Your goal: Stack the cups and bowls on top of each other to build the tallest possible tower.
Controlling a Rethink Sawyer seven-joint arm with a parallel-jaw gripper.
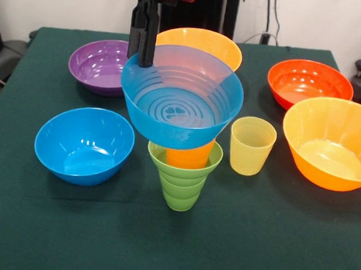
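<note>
Front view, table with dark green cloth (284, 243). Item one: tower (183, 141) near the middle, made of a green ribbed cup (183, 179) standing on the cloth and an orange cup (190, 156) nested inside it, with a translucent blue bowl (181, 97) held above it by the gripper, tilted toward the camera so its ringed inside shows. Item two: gripper (144, 41), black, coming down from a red arm, its fingers closed over the far left rim of the translucent blue bowl. Item three: pale yellow cup (252, 145), upright, just beside the tower on the right. Item four: solid blue bowl (84, 145), left of the tower, apart from it. Item five: purple bowl (99, 66), farther back on the left. Item six: orange bowl (206, 43), partly hidden behind the translucent blue bowl. Item seven: red-orange bowl (309, 84), back right. Item eight: large orange bowl (335, 144), right edge, near the red-orange bowl.
</note>
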